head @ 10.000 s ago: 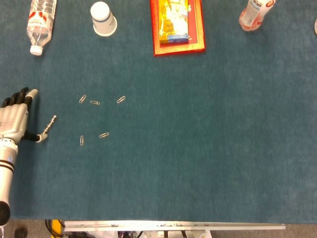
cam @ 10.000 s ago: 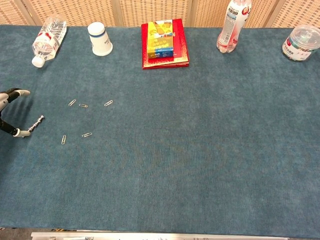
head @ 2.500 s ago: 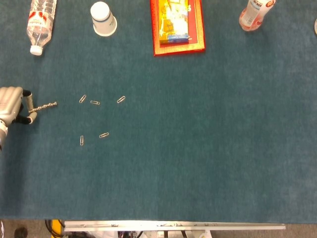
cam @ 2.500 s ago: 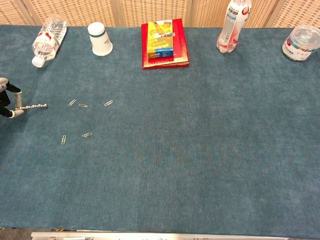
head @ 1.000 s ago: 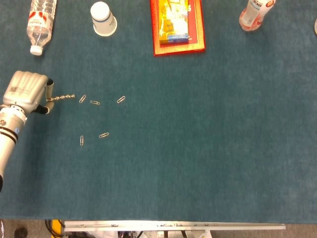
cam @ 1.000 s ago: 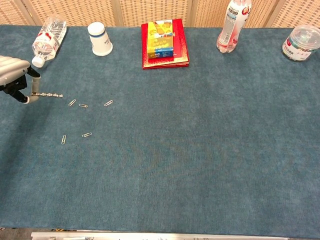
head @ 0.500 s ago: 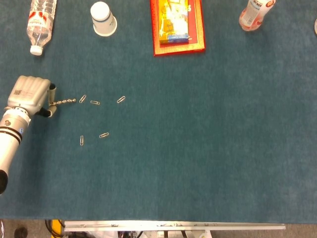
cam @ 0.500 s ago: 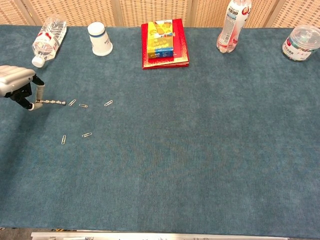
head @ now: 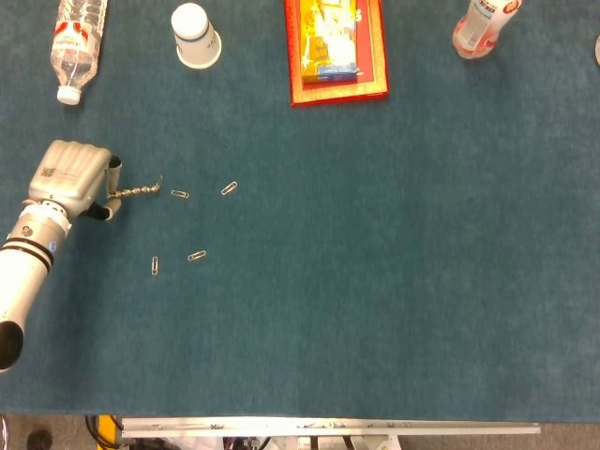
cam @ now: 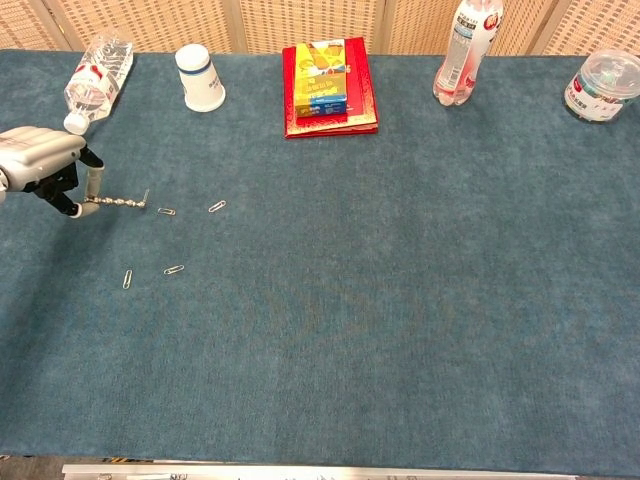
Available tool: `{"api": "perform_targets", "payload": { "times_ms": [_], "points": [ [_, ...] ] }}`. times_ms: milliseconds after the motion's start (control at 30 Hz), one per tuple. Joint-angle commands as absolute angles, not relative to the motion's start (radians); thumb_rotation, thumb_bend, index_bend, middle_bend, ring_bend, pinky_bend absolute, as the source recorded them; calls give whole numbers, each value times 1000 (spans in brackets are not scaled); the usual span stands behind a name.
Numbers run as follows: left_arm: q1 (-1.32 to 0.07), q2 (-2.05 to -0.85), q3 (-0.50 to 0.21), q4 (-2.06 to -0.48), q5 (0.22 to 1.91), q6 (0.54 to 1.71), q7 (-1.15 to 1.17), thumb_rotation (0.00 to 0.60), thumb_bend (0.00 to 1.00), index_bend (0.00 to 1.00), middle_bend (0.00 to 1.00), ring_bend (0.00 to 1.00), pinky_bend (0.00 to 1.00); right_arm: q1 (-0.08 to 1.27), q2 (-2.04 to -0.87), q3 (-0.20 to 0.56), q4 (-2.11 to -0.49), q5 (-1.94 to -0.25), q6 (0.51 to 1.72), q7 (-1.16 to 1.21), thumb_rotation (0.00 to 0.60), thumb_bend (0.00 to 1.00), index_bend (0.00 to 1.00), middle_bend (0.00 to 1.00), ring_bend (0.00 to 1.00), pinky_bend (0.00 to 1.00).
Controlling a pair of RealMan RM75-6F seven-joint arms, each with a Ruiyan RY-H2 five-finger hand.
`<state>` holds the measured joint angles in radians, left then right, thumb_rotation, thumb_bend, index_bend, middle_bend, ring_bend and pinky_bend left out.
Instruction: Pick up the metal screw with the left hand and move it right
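Note:
My left hand is at the table's left side and pinches the head end of the metal screw. The screw lies roughly level and points right. Its tip sits right by a paper clip that looks tipped up against it. Whether the screw rests on the cloth or hangs just above it I cannot tell. My right hand shows in neither view.
Several paper clips lie scattered right of and below the screw. At the back are a lying water bottle, a white cup, a red book, an upright bottle and a clear jar.
My left hand has carried the screw to the right, from the table's left edge toward the paper clips. The screw's tip now reaches the nearest clip, which has shifted.

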<state>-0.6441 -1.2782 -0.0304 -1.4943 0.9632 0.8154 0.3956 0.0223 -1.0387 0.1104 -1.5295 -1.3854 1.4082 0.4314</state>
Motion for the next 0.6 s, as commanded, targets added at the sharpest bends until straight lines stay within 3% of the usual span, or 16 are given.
{"api": "perform_targets", "payload": {
  "times_ms": [33, 600],
  "points": [
    [-649, -1276, -30, -1511, 969, 823, 404, 600, 328, 579, 1000, 963, 794, 21, -1039, 111, -1528, -1384, 1409, 433, 600, 0, 254, 137, 64, 279],
    [-691, -1308, -30, -1531, 949, 825, 444, 600, 327, 579, 1000, 963, 794, 13, -1052, 105, -1507, -1383, 1408, 451, 600, 0, 255, 137, 65, 279]
  ]
}}
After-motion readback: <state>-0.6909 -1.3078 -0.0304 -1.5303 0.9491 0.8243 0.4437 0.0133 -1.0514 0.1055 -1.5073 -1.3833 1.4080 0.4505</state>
